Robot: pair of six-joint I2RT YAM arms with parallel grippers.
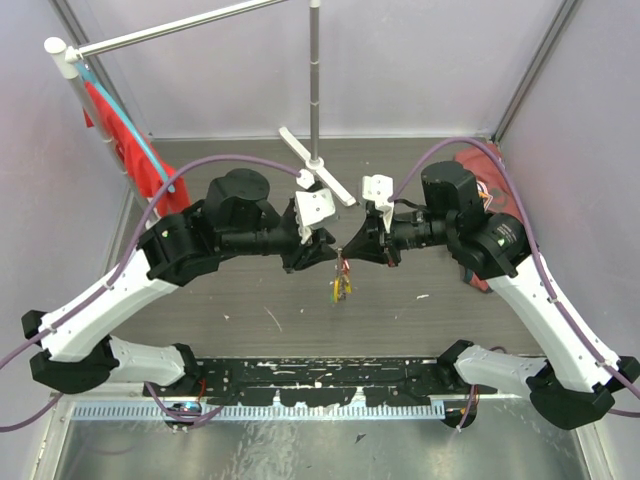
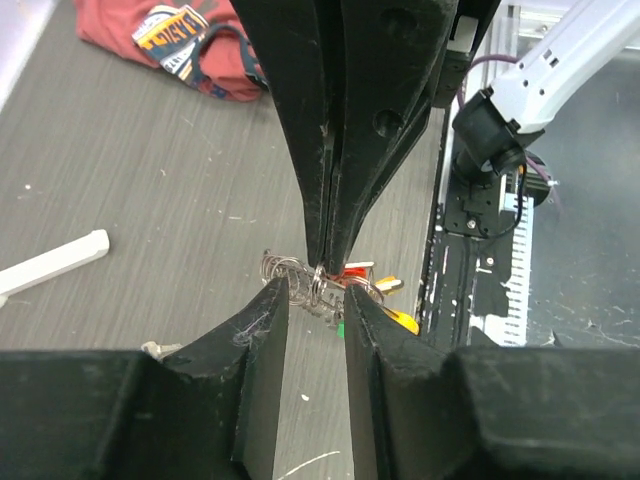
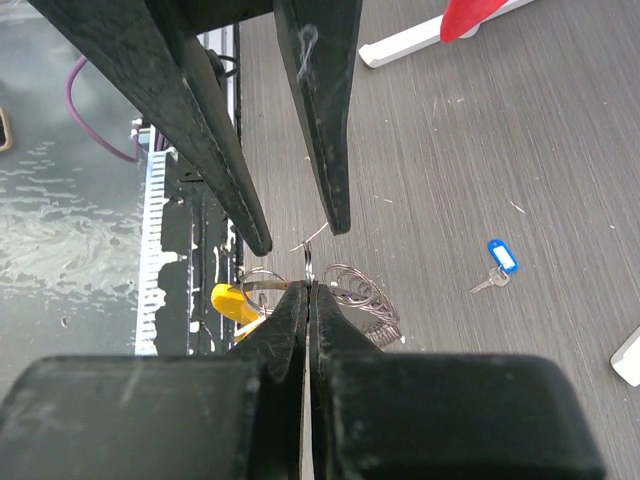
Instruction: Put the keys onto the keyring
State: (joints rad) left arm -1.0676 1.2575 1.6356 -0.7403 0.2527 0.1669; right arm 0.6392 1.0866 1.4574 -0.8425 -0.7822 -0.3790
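Note:
The keyring (image 1: 341, 287) hangs in the air between my two grippers, a bunch of thin silver rings with a yellow tag (image 2: 400, 318) and a small green tag (image 2: 341, 327). A red piece (image 2: 355, 270) shows in the bunch. My right gripper (image 3: 308, 288) is shut on one thin ring of the keyring (image 3: 360, 290), with the yellow tag (image 3: 228, 300) to its left. My left gripper (image 2: 316, 296) is open, its tips on either side of the ring bunch (image 2: 300, 275). The blue-headed key (image 3: 497, 262) lies loose on the table.
A red cloth (image 1: 130, 150) hangs at the back left, and a red bag (image 1: 478, 172) lies at the back right. A metal stand pole (image 1: 315, 80) with white feet stands behind the grippers. A white bar (image 2: 55, 260) lies on the table. A black rail (image 1: 320, 375) runs along the near edge.

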